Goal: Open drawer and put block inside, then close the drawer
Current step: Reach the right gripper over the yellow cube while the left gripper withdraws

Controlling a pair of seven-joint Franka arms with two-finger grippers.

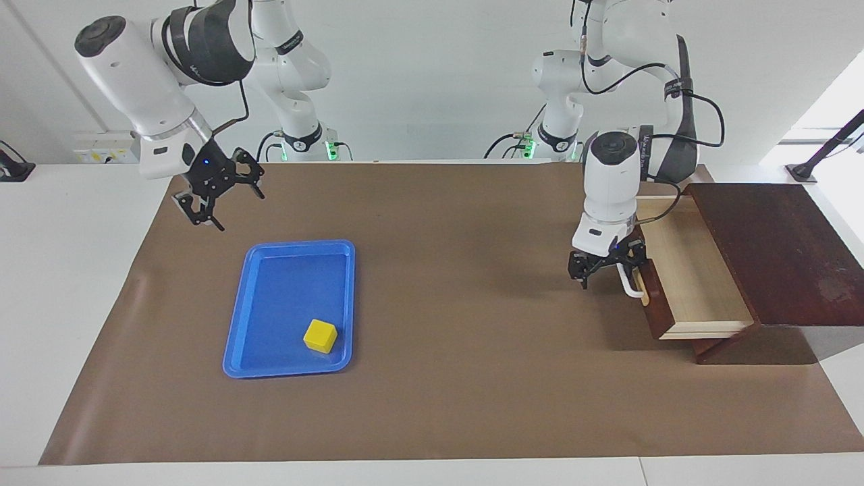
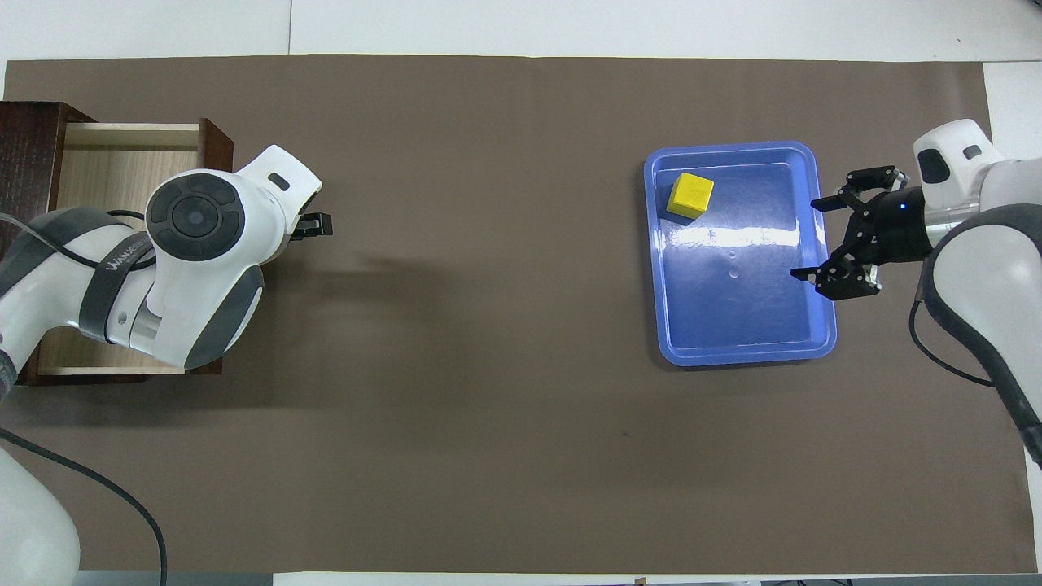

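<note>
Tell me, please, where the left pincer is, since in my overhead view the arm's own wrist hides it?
Observer: The left pincer is low at the white handle of the drawer, fingers open.
Operator: Does it grip the handle?
Observer: No closed grip shows; whether a finger touches the handle, I cannot tell.
Operator: Is the right pincer down in the tray?
Observer: No, the right pincer hangs open, well above the tray, holding nothing.
</note>
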